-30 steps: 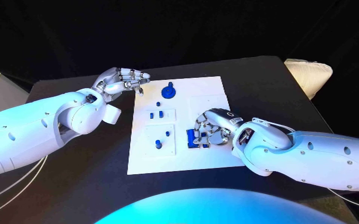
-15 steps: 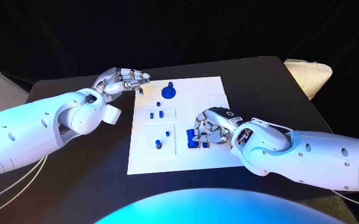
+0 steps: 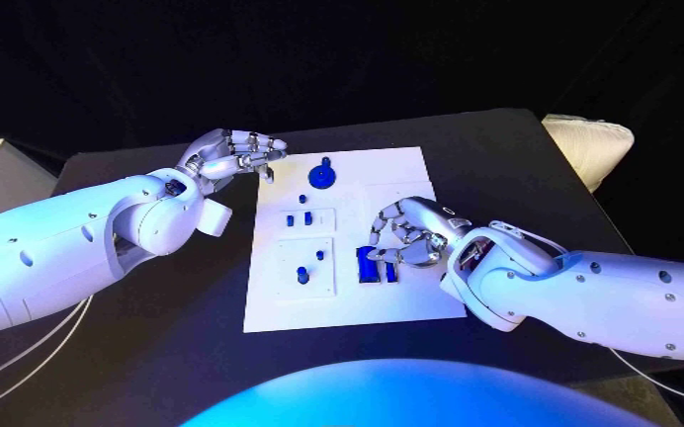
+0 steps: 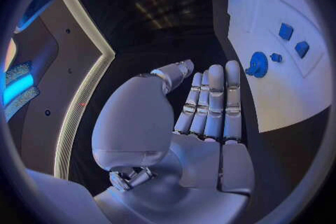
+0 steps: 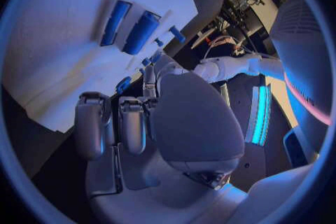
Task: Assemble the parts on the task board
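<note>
Landmark: board [image 3: 406,303], the white plate lying mid-table.

Right hand [image 3: 406,234]: hovering over the board's near-right area, just beyond the two long blue parts. The fingers are curling loosely with nothing between them. A second ago this hand was covering those parts; it is now drawing back slightly, at the same height, toward the board's right edge.

Long parts [image 3: 378,264]: lying side by side in the board's near-right recess, now uncovered. In the right wrist view they are lying parallel [image 5: 129,27], clear of the fingers.

Left hand [image 3: 235,155]: holding off the board's far-left corner, not touching it. The fingers are lying straight and together, the thumb apart, the palm empty; unchanged over the last second.

Knob [image 3: 322,174]: the round blue part standing at the board's far-left area, untouched.

Small parts [image 3: 297,219]: sitting in the board's left-side panels, one peg [image 3: 302,274] nearer the robot.

Meaning: judging by the withdrawal, the long parts are probably seated; full seating cannot be confirmed. The remaining small parts are likely next.
</note>
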